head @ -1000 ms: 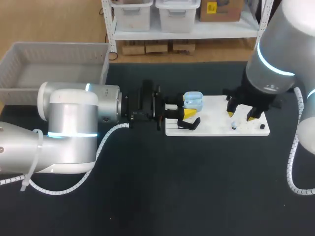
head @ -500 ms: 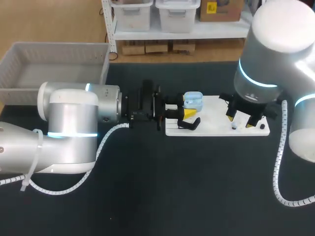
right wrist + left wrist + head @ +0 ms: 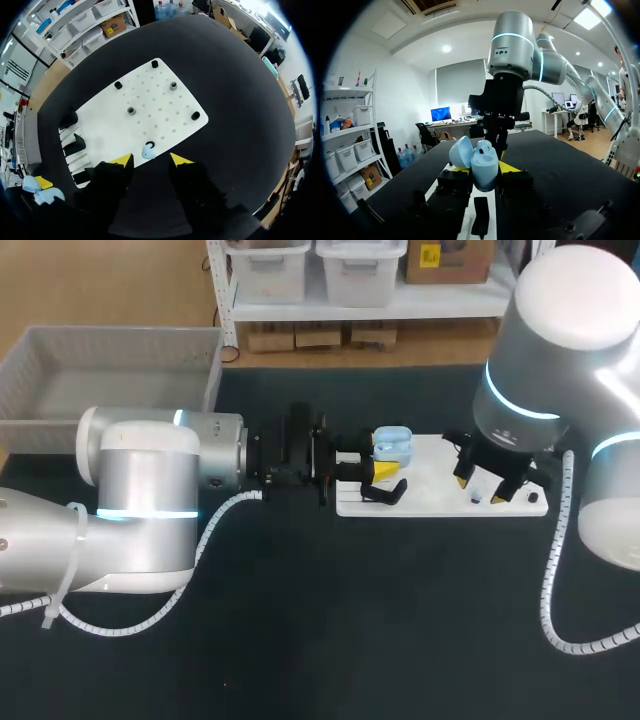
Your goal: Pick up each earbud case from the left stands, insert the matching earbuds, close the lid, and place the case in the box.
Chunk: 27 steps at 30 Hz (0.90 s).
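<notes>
Step in hand, by judgement: fetching an earbud for the case that is held open. Right gripper (image 3: pixel 150 159) stands over the white board (image 3: pixel 165 107) with its fingers spread. The pale blue earbud (image 3: pixel 148 150) lies on the board just ahead of the gap between the yellow tips, touched by neither. Left gripper (image 3: pixel 485 169) is pinching the light blue earbud case (image 3: pixel 481 164) from both sides, with the lid swung back. The case sits over the board's far end from the right gripper, well apart from it.

Next move, by judgement: the right gripper needs to descend until its tips straddle the earbud, then close gently. The piece is small and smooth and could skid or pop out of a crooked pinch. Carrying it across to the open case would follow.

Views compared: the right wrist view shows the earbud's place against the tips; the head view shows it too. Only the left wrist view shows the open lid and the grip on both flanks, with the right arm's gripper ahead. Whether an earbud already sits inside cannot be told.
</notes>
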Tool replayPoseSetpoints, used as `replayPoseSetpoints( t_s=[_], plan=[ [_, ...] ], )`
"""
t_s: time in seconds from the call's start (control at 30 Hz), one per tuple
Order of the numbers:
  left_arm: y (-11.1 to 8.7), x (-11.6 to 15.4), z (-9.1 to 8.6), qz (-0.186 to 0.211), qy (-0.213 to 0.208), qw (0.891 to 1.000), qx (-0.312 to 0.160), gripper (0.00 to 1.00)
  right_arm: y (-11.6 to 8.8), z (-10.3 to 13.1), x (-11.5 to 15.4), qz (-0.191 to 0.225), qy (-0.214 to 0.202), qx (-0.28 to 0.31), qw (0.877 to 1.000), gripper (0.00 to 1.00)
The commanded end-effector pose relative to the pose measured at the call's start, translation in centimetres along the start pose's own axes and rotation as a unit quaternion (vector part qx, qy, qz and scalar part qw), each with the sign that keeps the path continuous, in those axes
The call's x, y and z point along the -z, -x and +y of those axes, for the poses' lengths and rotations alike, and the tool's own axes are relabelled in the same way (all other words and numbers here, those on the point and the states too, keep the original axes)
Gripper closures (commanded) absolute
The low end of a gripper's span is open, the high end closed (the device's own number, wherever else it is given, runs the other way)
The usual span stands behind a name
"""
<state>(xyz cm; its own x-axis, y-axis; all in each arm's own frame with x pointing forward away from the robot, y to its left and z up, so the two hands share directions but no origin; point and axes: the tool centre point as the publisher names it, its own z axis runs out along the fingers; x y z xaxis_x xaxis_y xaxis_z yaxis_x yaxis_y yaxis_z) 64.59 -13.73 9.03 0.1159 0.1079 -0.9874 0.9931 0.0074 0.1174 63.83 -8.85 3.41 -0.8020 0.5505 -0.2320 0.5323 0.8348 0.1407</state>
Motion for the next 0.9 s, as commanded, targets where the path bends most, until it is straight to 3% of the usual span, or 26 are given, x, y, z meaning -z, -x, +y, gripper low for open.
replayPoseSetpoints(
  t_s=[0.03,0.9],
  plan=[
    [0.0,0.0,-0.3,-0.001,0.005,1.0,-0.002,1.0,0.3,0.8,-0.5,0.003,-0.004,-0.004,1.0,0.56],
    [0.0,0.0,-0.3,-0.001,0.005,1.0,-0.002,1.0,0.1,0.4,-2.6,0.015,-0.026,-0.022,0.999,0.61]
  ],
)
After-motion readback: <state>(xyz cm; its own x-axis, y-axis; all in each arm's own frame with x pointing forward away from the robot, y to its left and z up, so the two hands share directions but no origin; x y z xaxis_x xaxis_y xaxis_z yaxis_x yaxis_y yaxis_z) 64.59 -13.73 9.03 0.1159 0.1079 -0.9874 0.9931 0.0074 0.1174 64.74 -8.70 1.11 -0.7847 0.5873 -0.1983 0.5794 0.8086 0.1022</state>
